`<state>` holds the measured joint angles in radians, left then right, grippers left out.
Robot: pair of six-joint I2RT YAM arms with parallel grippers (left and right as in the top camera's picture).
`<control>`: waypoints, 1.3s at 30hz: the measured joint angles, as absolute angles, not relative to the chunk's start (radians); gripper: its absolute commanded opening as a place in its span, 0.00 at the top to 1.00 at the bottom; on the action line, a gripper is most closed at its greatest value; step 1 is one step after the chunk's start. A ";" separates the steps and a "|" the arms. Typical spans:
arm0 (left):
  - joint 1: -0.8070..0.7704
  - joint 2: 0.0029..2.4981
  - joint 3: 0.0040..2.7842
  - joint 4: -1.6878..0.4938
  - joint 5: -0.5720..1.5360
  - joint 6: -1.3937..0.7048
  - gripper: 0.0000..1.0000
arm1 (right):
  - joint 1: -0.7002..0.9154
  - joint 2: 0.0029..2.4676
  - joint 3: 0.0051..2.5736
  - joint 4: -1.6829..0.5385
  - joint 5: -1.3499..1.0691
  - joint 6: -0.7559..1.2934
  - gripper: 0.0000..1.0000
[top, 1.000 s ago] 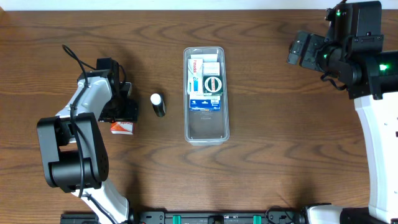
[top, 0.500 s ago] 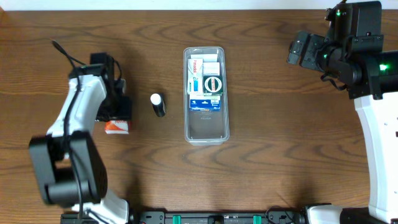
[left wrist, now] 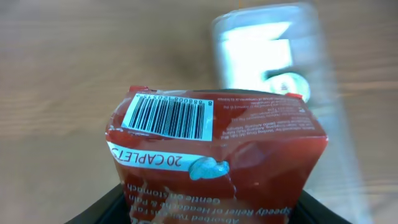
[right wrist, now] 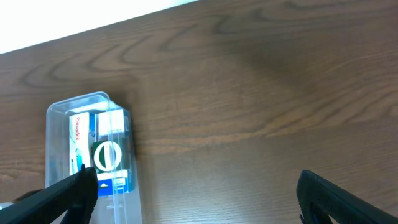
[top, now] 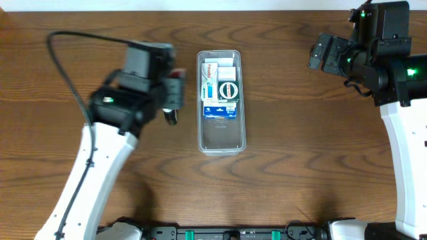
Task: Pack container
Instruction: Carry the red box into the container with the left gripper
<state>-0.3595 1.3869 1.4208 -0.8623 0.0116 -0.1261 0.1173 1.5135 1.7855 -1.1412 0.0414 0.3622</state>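
The container [top: 221, 137] is a clear, long tub at the table's middle. Several small boxes fill its far half and its near half is bare. My left gripper [top: 177, 90] hangs above the table just left of the container's far half. It is shut on a red carton with a barcode [left wrist: 211, 162], which fills the left wrist view, with the container [left wrist: 280, 62] blurred behind it. My right gripper [top: 321, 57] is open and empty, raised at the far right. In the right wrist view its fingers [right wrist: 199, 193] frame bare wood, with the container [right wrist: 93, 149] at the left.
A small black bottle with a white cap [top: 172, 119] lies left of the container, partly hidden under my left gripper. The table's far edge [right wrist: 124, 15] runs behind the container.
My left gripper lifted the red carton off the table at the left and carried it right and farther back, up to the container's left side. The right arm has not moved.
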 measured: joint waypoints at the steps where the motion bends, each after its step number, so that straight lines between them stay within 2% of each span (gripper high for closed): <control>1: -0.398 1.400 1.421 -0.837 0.015 -0.139 0.40 | 0.117 1.514 1.785 -1.141 0.041 0.362 0.01; 7: -0.562 1.570 1.420 -0.773 0.010 -0.268 0.41 | 0.117 1.514 1.785 -1.141 0.041 0.362 0.01; 16: -0.617 1.775 1.414 -0.792 0.015 -0.504 0.40 | 0.117 1.514 1.785 -1.141 0.041 0.362 0.01; 32: -0.717 1.839 1.414 -0.803 0.027 -0.601 0.39 | 0.117 1.514 1.785 -1.141 0.041 0.362 0.01; 34: -0.720 1.845 1.414 -0.807 0.028 -0.601 0.30 | 0.117 1.514 1.785 -1.141 0.041 0.362 0.01; 35: -0.721 1.851 1.414 -0.809 0.027 -0.601 0.02 | 0.117 1.514 1.785 -1.141 0.041 0.362 0.01; 39: -0.722 1.860 1.414 -0.812 0.030 -0.606 0.02 | 0.117 1.514 1.785 -1.141 0.041 0.362 0.01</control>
